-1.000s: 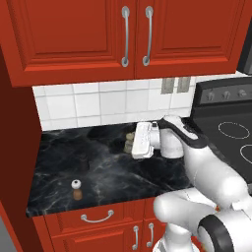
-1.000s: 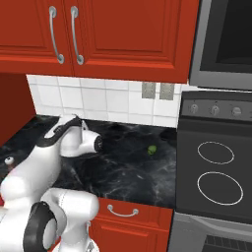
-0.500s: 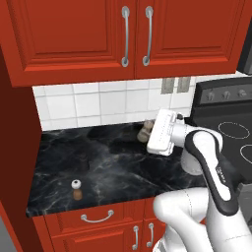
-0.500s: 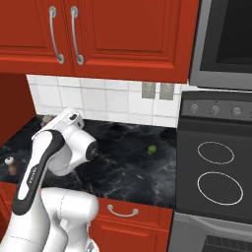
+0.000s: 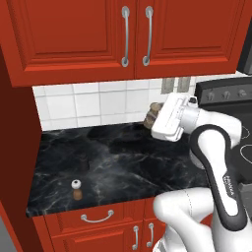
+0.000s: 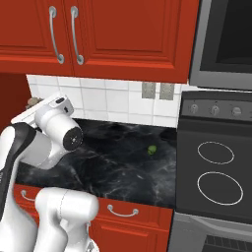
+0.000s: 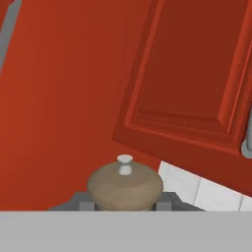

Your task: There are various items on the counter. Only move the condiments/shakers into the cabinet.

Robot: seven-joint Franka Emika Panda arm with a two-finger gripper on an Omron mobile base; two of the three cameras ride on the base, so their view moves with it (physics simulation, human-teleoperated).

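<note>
We hold the tan wooden mill clamped between the shut fingers of our gripper, lifted clear of the black marble counter and carried near the tiled back wall. From the hand's own camera, the mill's rounded cap with its small pale knob stands upright, long axis pointing toward the red cabinet overhead, whose two raised-panel doors appear closed, their grey bar handles meeting at the centre. The way in therefore lies up and slightly left of our hand, and we judge a door must be opened before the mill can go onto a shelf. Behind us, near the counter's front left corner, the brown shaker with a white ball top waits. A small green item sits toward the counter's right end, beside the stove.
</note>
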